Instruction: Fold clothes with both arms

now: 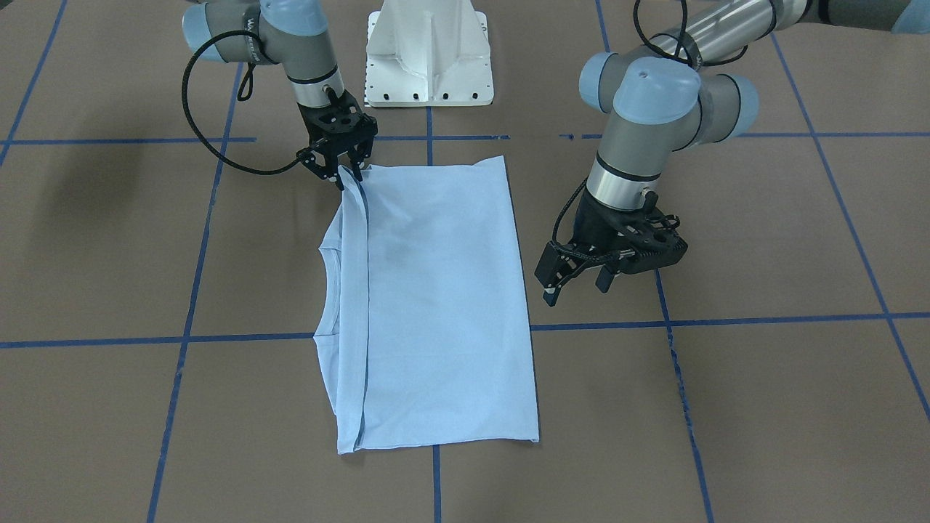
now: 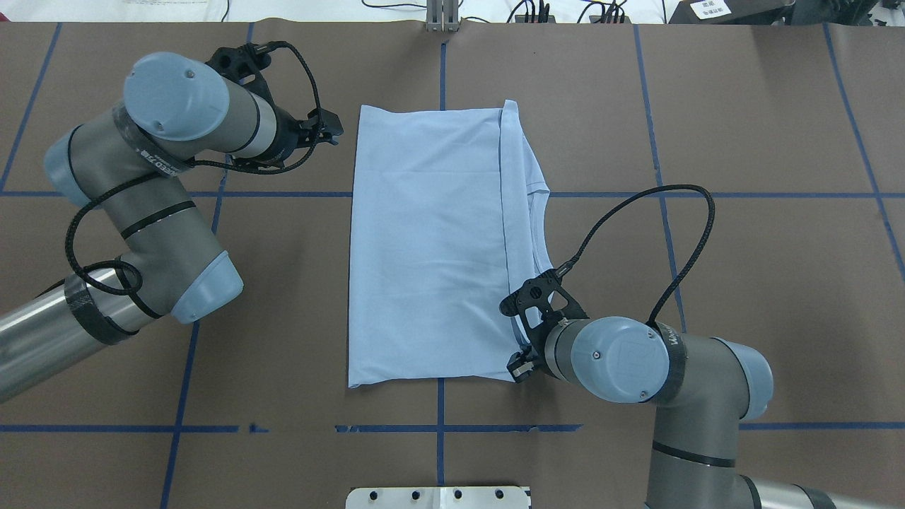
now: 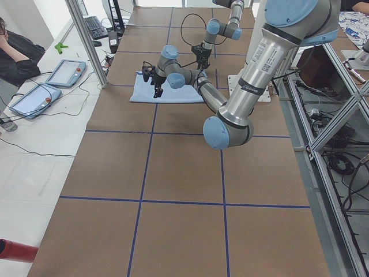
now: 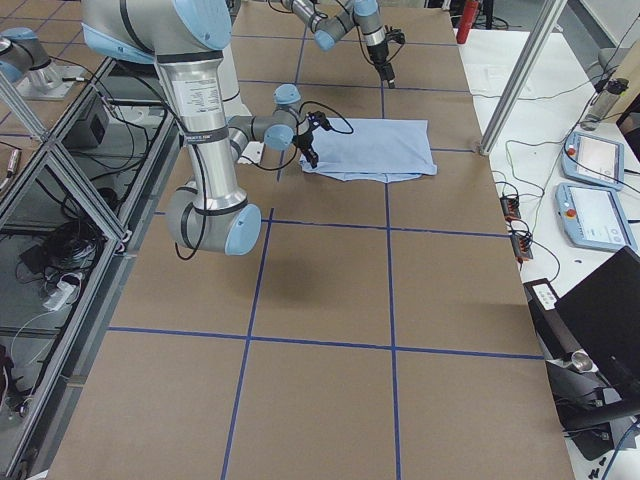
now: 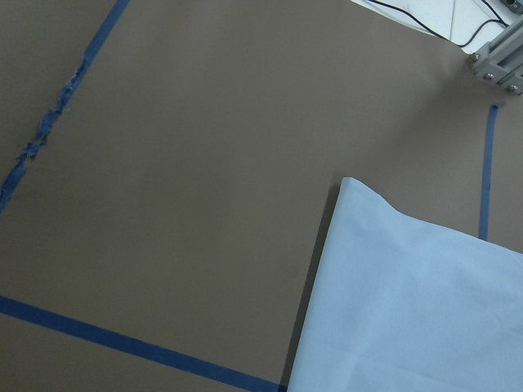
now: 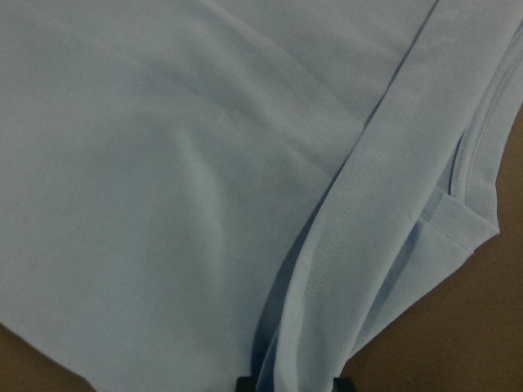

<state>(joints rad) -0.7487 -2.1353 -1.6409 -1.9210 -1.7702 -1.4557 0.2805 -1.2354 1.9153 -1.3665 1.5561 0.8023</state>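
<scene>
"What sort of place am I patched into?"

"A robotics lab, going by my feeds. The counter [image 3: 173, 173] is covered in brown and gridded with blue tape [image 3: 138, 199]. Two robot arms [image 3: 253, 75] reach over it and a white pedestal [image 1: 429, 54] stands on it."

"Anything beyond the counter?"

"I see aluminium framing [image 3: 85, 40] and loose cables [image 3: 337, 164] along the sides. Teach pendants [image 4: 597, 158] lie alongside, and a person [image 3: 14, 55] sits near them."
</scene>
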